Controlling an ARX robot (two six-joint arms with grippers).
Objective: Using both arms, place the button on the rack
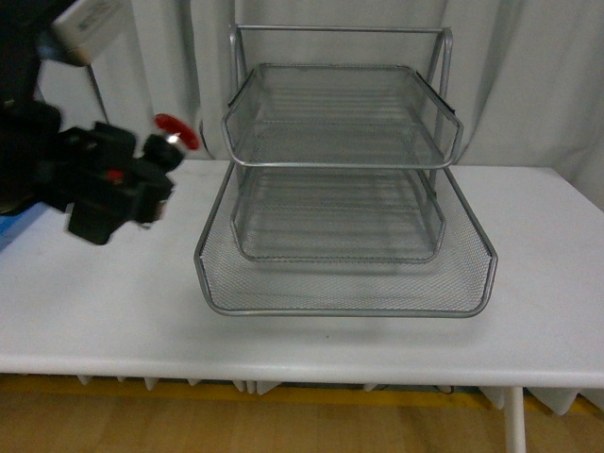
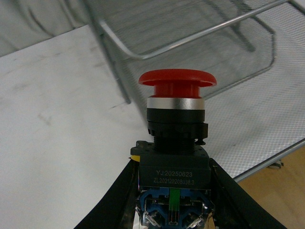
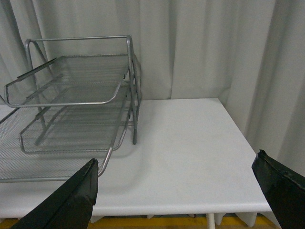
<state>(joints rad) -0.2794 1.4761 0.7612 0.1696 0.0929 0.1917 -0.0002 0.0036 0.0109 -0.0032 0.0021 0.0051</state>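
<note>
Left gripper (image 1: 156, 160): clamped on the button (image 1: 176, 132) — red cap airborne at the rack's (image 1: 340, 310) nine o'clock.
Right gripper (image 3: 176, 162): jaws wide apart.
Surface: white table (image 1: 113, 311) runs on at three o'clock — grey curtain (image 1: 528, 75) behind.

In the front view the left pincer (image 1: 151, 175) is blurred, and the body of the button (image 1: 177, 132) cannot be told apart from it. In the left wrist view the button's lower end, between the fingers (image 2: 112, 200), is cut off. The fingers (image 3: 66, 200) of the right pincer (image 3: 175, 164) and the rack (image 3: 71, 95) beside them are cut by the picture's edges.
</note>
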